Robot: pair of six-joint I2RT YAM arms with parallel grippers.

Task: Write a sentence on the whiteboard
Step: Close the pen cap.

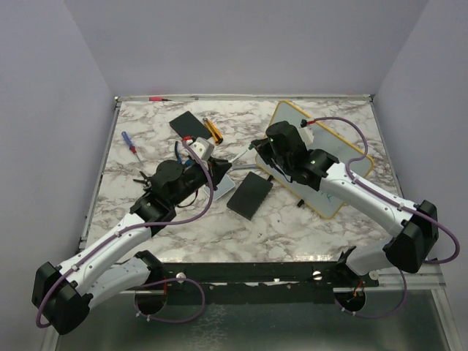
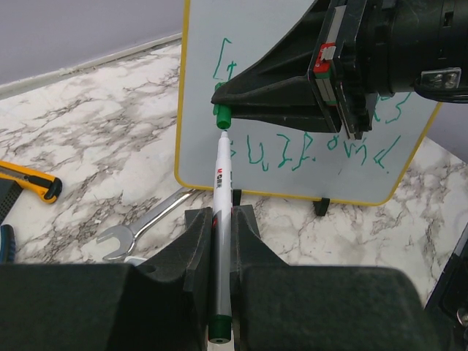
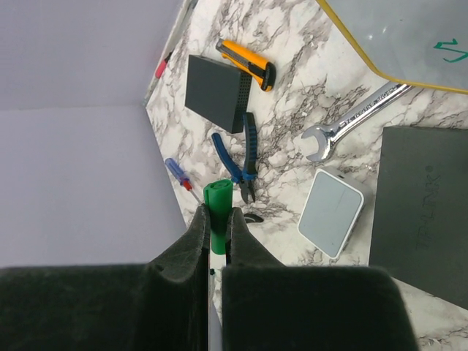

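the two green lines of the sentence (image 2: 307, 150) are already sitting on the whiteboard (image 2: 248, 36), so you are most likely closing out the job: dealing with the marker's cap (image 2: 222, 117) rather than writing. the board itself is lying at the far right of the counter (image 1: 292, 227), seemingly tilted up on a small black foot, with your right arm stretching across its near corner.

your left jaws are clamping the white barrel of the marker (image 2: 220, 197) and pointing its tip at the board. your right jaws are pinching together on the green cap, which is meeting the marker's tip. whether it is fully seated, i cannot tell.

the next move is calling for a straight push along the barrel's axis, keeping both wrists lined up so the cap is not cocking sideways. after that, only one side should be letting go.

both arms are reaching inward from their bases, wrists facing each other above the middle of the counter, just over the wrench (image 2: 146, 223) and not far from the pliers (image 3: 238, 157).
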